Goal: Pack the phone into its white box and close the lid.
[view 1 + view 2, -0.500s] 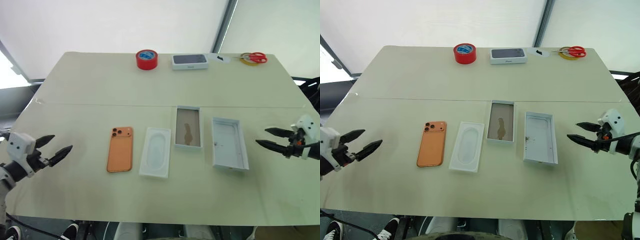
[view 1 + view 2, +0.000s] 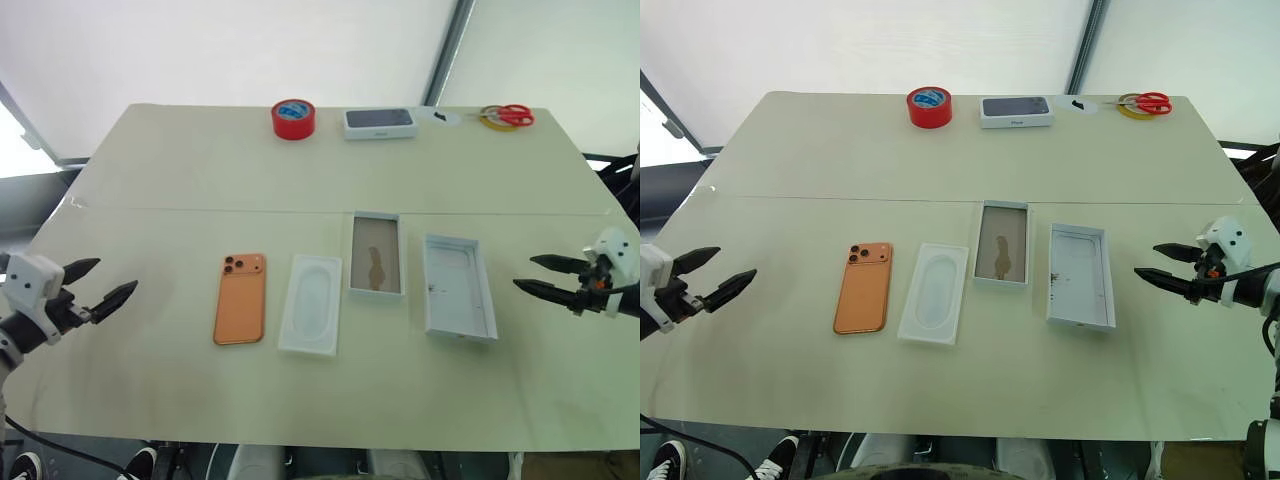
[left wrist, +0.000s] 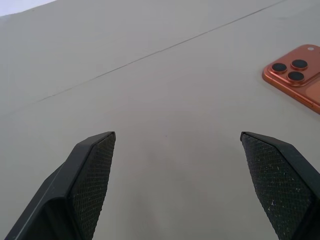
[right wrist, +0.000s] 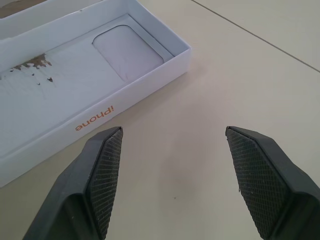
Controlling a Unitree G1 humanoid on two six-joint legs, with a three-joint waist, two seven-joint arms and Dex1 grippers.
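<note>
- On the tabletop (image 2: 150, 180), your phone (image 2: 240, 298) lies flat, back up, camera lenses at its far end, nothing touching it and in the same place as half a second ago.
- Just to its right sits the white insert (image 2: 312, 303) with the rounded recess, then the white box (image 2: 376, 254) with its brownish floor bare, then the lid (image 2: 458, 287) lying inside-up, all unmoved.
- Your left claw (image 2: 98, 290) has slid a little outward, away from the phone, and hovers well apart from it, fingers spread with nothing between them.
- Your right claw (image 2: 548, 276) has barely shifted; it hangs near the lid's outer edge, also spread and empty.
- Judging from that, packing has not started: the left claw would need to come back toward the phone first.
- Along the far edge, the red tape roll (image 2: 293, 118), a closed white box with a dark top (image 2: 380, 122) and red-handled scissors (image 2: 508, 116) stay out of the way.
</note>
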